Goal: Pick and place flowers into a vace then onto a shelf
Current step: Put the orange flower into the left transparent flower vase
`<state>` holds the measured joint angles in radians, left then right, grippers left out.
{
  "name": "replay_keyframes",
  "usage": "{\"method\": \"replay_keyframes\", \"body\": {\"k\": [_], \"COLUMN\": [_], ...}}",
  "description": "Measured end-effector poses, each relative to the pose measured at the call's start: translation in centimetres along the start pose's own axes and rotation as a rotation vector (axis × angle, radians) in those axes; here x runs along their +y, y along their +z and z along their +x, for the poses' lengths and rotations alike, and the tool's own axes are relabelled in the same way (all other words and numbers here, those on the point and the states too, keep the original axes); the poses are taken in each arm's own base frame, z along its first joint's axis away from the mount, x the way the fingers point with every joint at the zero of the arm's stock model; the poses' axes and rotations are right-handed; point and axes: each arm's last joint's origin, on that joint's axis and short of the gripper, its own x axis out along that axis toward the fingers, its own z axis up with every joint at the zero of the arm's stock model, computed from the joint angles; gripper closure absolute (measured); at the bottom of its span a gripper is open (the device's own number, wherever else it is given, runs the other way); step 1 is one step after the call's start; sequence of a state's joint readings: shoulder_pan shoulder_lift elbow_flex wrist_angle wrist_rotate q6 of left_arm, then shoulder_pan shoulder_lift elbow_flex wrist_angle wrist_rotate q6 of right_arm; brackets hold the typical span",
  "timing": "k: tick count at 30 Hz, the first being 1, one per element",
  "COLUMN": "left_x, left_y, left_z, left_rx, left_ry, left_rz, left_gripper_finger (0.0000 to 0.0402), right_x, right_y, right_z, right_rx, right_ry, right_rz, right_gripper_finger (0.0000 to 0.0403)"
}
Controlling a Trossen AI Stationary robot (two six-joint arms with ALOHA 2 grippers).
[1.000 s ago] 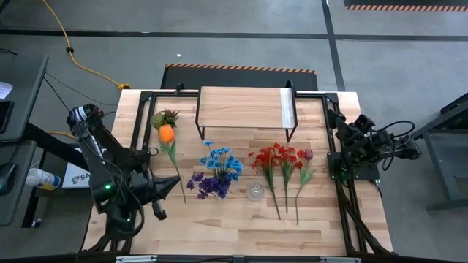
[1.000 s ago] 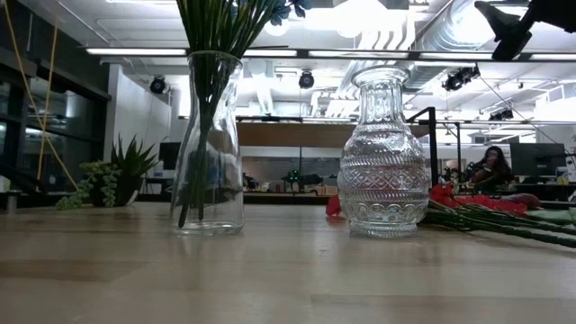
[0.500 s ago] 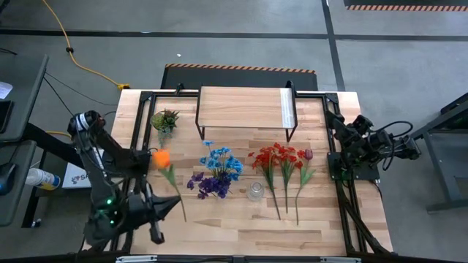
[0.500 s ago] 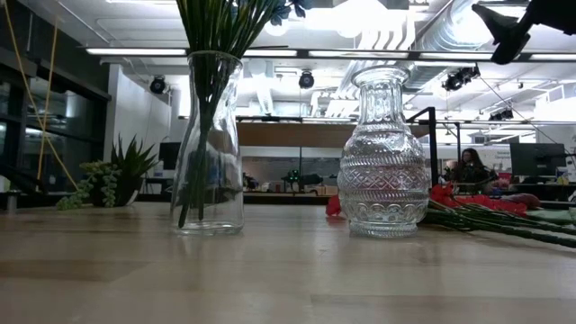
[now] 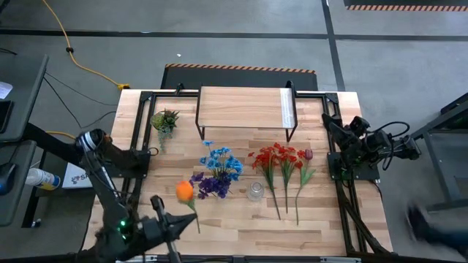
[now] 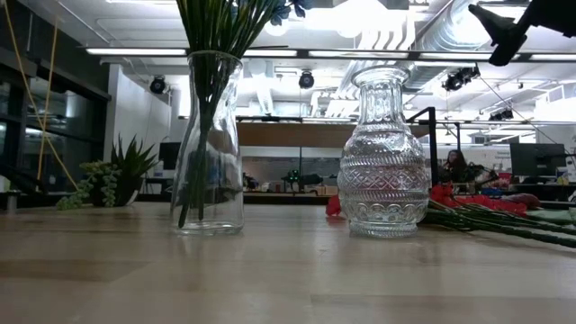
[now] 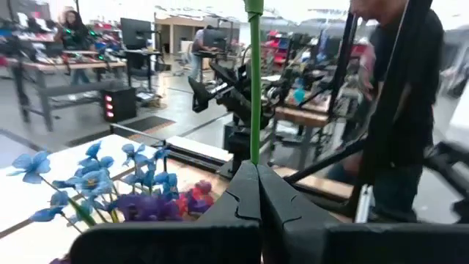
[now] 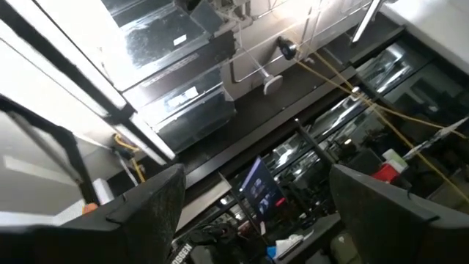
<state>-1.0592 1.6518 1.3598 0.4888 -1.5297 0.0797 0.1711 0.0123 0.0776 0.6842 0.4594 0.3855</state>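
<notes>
Orange flower (image 5: 184, 191) on green stem, blue flowers (image 5: 221, 161), purple flowers (image 5: 210, 185), red flowers (image 5: 277, 156), light-wood shelf (image 5: 241, 107)

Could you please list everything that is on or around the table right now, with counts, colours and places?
Orange flower: one, green stem, lifted over the table's near left part, held by the left gripper.
Blue flowers: one bunch, in the tall clear vase near mid-table.
Purple flowers: one bunch, just below the blue ones.
Patterned vase: one, clear, empty, right of the tall vase.
Red flowers: several, lying right of centre.
Maroon tulip: one, beside the red ones.
Potted plant: one, green, far left.
Shelf: one, light wood, far edge.
Left gripper: fingers shut on the stem.
Right gripper: open, waiting at the right edge.
</notes>
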Motion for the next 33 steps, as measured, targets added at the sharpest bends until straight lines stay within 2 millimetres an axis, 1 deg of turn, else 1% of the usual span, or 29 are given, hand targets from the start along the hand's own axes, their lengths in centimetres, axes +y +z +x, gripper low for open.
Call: {"method": "replay_keyframes", "body": {"k": [5,8,14,18,24,27,33], "left_x": [-2.4,-3.6,-4.8,-4.9,-4.0,-3.7,-3.4], "left_y": [0.1,-0.3,-0.2,-0.8,-1.7,-2.2,-3.0], "left_z": [2.4,3.8,6.7,8.9,11.1,11.6,11.4], "left_rx": [-0.009,-0.009,-0.008,0.014,0.066,0.090,0.129], "left_ry": [0.019,0.043,0.008,-0.025,-0.017,-0.014,-0.025], "left_rz": [0.016,0.046,0.116,0.178,0.236,0.268,0.363], "left_gripper_finger": [0.0381,0.0381,0.0381,0.0381,0.0381,0.0381,0.0381], "right_x": [0.2,0.3,0.3,0.4,0.4,0.3,0.1], "right_y": [-0.1,-0.2,-0.4,-0.4,-0.6,-0.8,-1.2], "right_z": [0.0,0.0,0.0,-0.1,-0.1,-0.1,-0.1], "right_rx": [0.026,0.051,0.084,0.099,0.128,0.150,0.191], "right_ry": [0.056,0.096,0.134,0.156,0.169,0.171,0.153], "right_rz": [0.055,0.081,0.104,0.101,0.095,0.084,0.065], "right_gripper_finger": [0.0075,0.0075,0.0075,0.0075,0.0075,0.0075,0.0075]}}
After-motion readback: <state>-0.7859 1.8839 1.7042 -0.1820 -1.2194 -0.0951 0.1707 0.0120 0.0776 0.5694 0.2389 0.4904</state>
